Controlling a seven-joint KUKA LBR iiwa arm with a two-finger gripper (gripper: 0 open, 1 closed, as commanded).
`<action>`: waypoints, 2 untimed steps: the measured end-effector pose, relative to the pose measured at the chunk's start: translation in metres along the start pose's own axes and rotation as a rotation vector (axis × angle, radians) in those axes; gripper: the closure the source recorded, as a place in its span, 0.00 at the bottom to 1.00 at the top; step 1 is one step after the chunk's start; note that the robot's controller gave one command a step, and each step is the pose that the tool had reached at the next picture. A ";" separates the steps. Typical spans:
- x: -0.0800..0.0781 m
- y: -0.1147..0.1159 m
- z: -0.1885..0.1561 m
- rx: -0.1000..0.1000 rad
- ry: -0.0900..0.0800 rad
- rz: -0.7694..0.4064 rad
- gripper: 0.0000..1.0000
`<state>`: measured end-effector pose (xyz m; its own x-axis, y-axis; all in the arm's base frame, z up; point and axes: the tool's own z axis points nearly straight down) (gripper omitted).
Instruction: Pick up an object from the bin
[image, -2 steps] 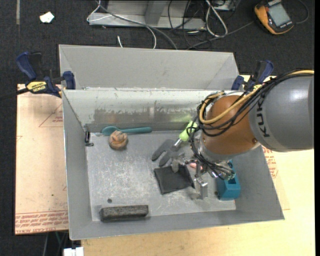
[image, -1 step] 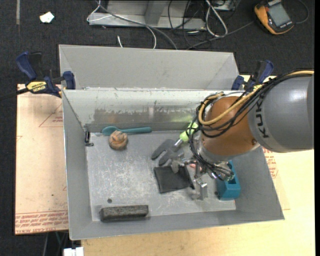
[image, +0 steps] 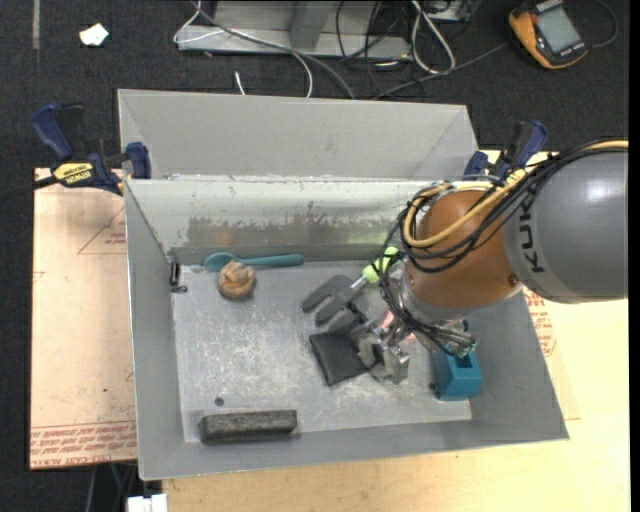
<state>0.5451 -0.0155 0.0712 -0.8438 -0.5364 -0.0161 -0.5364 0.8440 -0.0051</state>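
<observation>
Against the left wall of the grey metal bin (image: 260, 360) sits a small black clip-like piece (image: 176, 277), too small to name with confidence. Near the front left corner a dark grey bar (image: 248, 425) lies flat, running parallel to the front wall and well apart from everything else. Toward the back, a brown rounded knob (image: 237, 280) rests just in front of a teal spoon (image: 255, 261), which lies along the foot of the back wall with its bowl to the left.

Near the middle of the floor is a small cluster of grey pieces (image: 335, 297), their shapes hard to separate. Just in front of them lies a dark flat slab (image: 338, 358), roughly square and turned a little askew. The gripper (image: 392, 358) is down low at this slab's right edge and seems to touch it; whether the gripper is open or closed cannot be told, because the wrist above hides much of it. A yellow-green scrap (image: 377, 268) shows behind the wrist. The orange cover (image: 455, 250), wrapped in cables, hangs over the bin's right part. Just right of the gripper, a blue block (image: 457, 378) stands on the floor near the right wall.
</observation>
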 end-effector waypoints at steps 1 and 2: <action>0.000 0.000 0.000 0.000 0.000 0.001 1.00; 0.000 0.001 -0.021 -0.002 0.002 0.003 1.00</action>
<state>0.5440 -0.0152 0.0921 -0.8453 -0.5342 -0.0140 -0.5342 0.8454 -0.0030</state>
